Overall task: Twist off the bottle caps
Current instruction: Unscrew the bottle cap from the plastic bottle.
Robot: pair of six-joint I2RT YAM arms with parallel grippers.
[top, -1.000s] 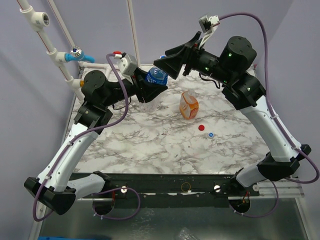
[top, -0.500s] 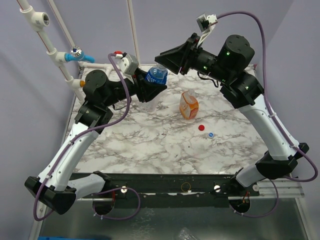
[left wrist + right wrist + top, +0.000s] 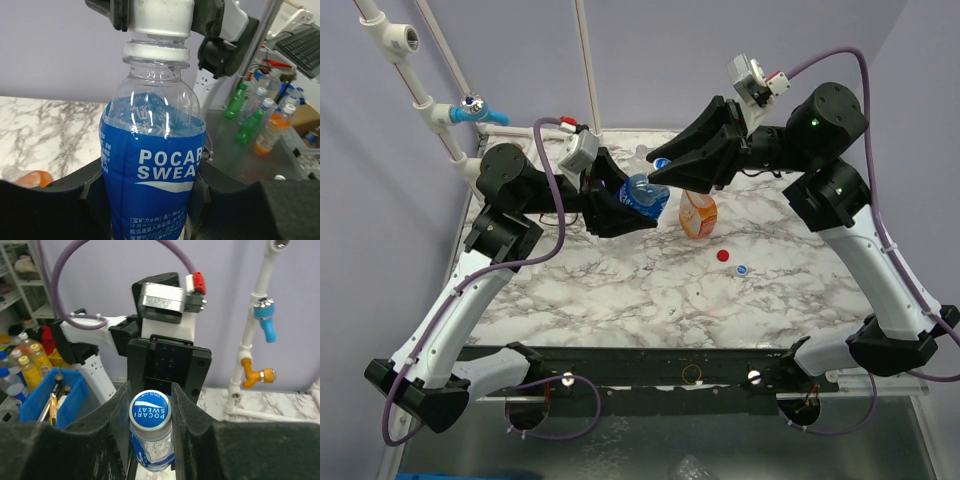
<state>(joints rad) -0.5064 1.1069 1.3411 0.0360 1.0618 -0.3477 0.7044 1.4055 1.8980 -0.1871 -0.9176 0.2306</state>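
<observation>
Left gripper [image 3: 632,205] gripped the blue-labelled bottle [image 3: 152,165]; right gripper [image 3: 149,392], at 12 o'clock in the left wrist view, pinched its cap [image 3: 150,409].

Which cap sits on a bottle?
The blue-topped cap on the blue-labelled bottle, pinched in the right claw; the red cap and the blue-and-white cap lie loose on the table.

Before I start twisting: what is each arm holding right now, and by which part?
Left gripper holds the blue-labelled bottle by its labelled body; right gripper has its jaws shut on that bottle's cap.
</observation>
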